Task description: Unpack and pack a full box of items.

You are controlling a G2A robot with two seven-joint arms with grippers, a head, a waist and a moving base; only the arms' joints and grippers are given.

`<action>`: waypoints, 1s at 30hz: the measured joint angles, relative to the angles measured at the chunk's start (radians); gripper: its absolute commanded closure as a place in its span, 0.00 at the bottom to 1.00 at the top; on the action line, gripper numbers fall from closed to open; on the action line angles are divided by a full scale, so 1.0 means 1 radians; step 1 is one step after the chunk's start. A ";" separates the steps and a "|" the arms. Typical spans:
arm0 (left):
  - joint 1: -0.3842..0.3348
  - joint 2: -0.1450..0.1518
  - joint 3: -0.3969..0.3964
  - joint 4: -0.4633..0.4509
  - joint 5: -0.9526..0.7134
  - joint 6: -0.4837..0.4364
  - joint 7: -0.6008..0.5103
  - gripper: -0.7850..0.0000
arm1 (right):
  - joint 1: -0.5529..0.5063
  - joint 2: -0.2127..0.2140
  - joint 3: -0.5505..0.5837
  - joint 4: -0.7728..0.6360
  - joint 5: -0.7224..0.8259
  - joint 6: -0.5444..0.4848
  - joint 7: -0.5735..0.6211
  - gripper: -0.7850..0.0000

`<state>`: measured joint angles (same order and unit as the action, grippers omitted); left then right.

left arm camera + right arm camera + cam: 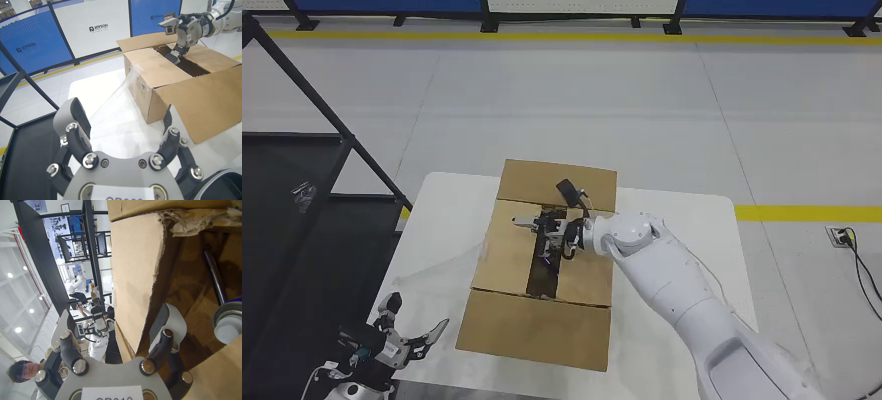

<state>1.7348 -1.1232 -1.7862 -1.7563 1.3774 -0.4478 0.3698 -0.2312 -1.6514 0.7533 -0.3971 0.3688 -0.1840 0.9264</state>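
Note:
A brown cardboard box [542, 265] stands in the middle of the white table [442, 230]. Its two top flaps lie almost closed, with a dark slot between them. My right gripper [548, 238] is over that slot, open, and straddles the edge of one flap [132, 275]. One of its fingers [166, 321] is inside the box and the other is outside, above the flap. Inside lie a spray can top with a white cap [226, 323] and a dark rod [213, 272]. My left gripper [123, 121] hangs open and empty off the table's near left corner.
A strip of clear tape [130, 79] trails from the box's upper edge down to the table. A black metal rack [302, 200] stands to the left of the table. The near outer flap [208, 106] sticks out close to my left gripper.

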 measured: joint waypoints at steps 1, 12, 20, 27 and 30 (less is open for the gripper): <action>0.002 0.000 0.000 -0.002 0.001 -0.001 0.001 0.00 | 0.001 -0.002 0.005 0.008 0.013 -0.007 0.008 0.00; 0.016 0.000 0.005 -0.037 0.001 -0.011 0.008 0.00 | 0.017 -0.018 0.081 0.056 0.163 -0.081 0.115 0.00; -0.009 -0.002 0.030 -0.074 0.006 0.004 -0.023 0.00 | 0.032 -0.049 0.081 0.028 0.170 -0.103 0.069 0.00; -0.080 -0.006 0.073 -0.077 -0.014 0.039 -0.071 0.00 | 0.042 -0.088 0.073 0.013 0.178 -0.141 -0.023 0.00; -0.117 -0.008 0.096 -0.060 -0.020 0.050 -0.089 0.00 | 0.049 -0.110 0.054 0.012 0.151 -0.156 -0.100 0.00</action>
<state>1.6176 -1.1308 -1.6898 -1.8163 1.3571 -0.3977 0.2812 -0.1826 -1.7612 0.8076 -0.3854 0.5197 -0.3395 0.8268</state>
